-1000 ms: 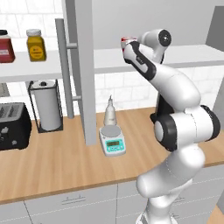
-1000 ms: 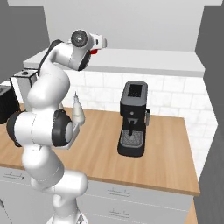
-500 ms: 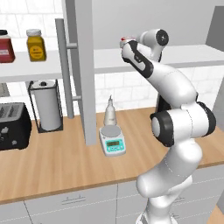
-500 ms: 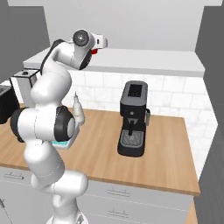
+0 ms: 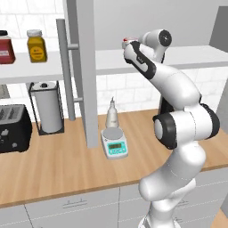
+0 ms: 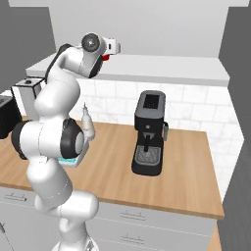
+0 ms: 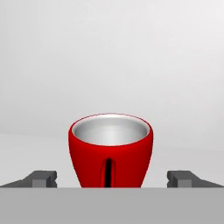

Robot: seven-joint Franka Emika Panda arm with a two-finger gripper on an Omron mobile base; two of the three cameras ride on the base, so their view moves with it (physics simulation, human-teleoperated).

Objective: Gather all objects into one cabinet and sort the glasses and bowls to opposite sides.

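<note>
Little has moved since the earlier frame: arm creeps slightly toward the shelf (image 5: 196,57). Gripper (image 7: 112,178) jaws wide apart, straddling the red cup (image 7: 110,148), which stands upright on the white shelf inside the cabinet. Advance until fingertips (image 7: 41,178) flank mid-body, then close evenly.

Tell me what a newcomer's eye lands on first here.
The red cup stands upright on the white shelf inside the open cabinet, dead centre in the hand view. The gripper is open, one of its fingers on each side of the cup, not touching it. Next comes the white arm, raised from the wooden counter to the shelf.
</note>
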